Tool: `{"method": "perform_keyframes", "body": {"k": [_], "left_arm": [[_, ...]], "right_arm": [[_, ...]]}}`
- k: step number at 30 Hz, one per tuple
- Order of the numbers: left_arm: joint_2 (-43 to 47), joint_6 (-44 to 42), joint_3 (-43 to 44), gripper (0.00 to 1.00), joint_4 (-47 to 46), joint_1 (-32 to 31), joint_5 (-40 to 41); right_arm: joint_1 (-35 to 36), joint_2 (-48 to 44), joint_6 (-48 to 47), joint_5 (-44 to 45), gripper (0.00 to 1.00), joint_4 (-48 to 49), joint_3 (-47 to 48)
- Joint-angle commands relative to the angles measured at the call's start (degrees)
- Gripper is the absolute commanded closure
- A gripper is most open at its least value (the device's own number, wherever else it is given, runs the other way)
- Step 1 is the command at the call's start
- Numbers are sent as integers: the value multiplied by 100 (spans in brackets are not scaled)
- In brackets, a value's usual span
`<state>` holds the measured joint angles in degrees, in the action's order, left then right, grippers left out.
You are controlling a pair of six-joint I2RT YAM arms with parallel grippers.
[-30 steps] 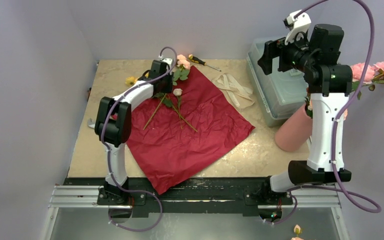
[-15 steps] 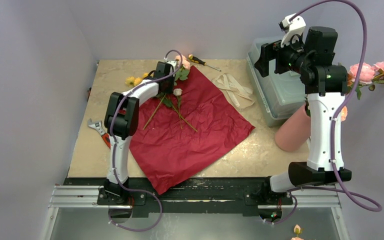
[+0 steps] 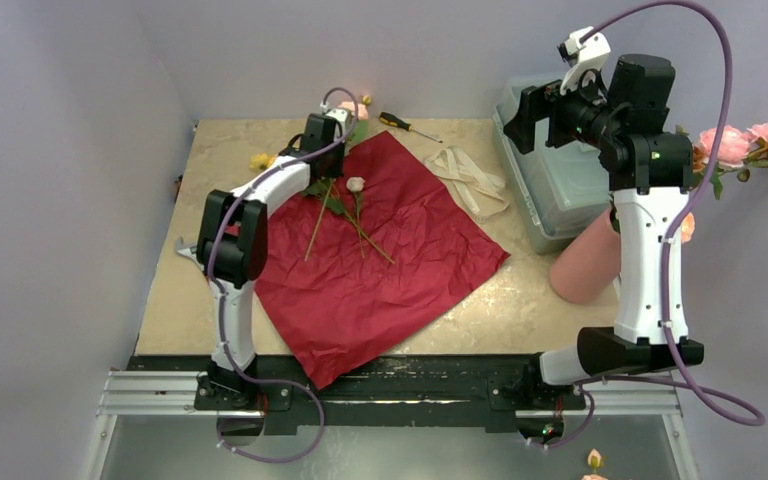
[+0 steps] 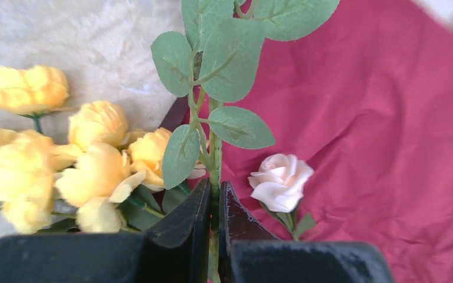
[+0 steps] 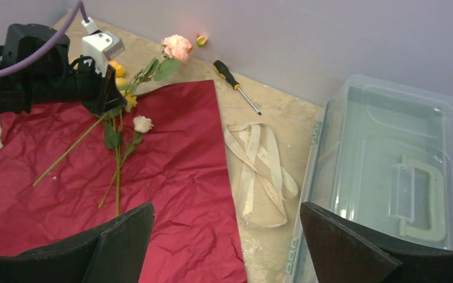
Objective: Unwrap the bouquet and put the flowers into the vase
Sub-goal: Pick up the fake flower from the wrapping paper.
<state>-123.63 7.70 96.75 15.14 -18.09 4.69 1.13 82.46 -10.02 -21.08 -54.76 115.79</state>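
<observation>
At the paper's (image 3: 390, 260) far left corner, the left gripper (image 4: 214, 197) pinches a leafy flower stem (image 4: 214, 150). The right gripper (image 5: 225, 227) gapes wide, right of the paper.

A beige marbled table (image 3: 480, 310) fills the middle. A plain pale lilac back wall (image 3: 260, 50) rises behind the table, and a matching side wall (image 3: 50, 200) stands along its left. A black rail (image 3: 400, 385) runs along the table's near edge. Light is soft and even.
</observation>
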Motion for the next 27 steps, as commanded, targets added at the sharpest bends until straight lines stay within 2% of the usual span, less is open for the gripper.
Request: {"method": "perform_keyframes", "body": {"k": [1,6,14,19,23,27], "left_arm": [[1108,392,-211,100,-666,37,-244],[1904,788,-789,100,-1379,38,-1021],[3248,1791,-2309,100,-4047,27,-2933],[3380,2563,-2406,100,-5213,-110,-3751],[3348,3062,-2375,100,-5879,-333,-4214],[3283,3317,-2297,100,-6313,-619,-4633]], "right_arm": [[37,-37,256,-520,2,345,48],[125,-41,454,-831,3,611,38],[396,101,703,-1175,4,910,4],[484,46,1119,-1651,4,1685,-373],[531,-5,1777,-2116,3,2586,-694],[635,177,2201,-2433,3,2918,-612]]}}
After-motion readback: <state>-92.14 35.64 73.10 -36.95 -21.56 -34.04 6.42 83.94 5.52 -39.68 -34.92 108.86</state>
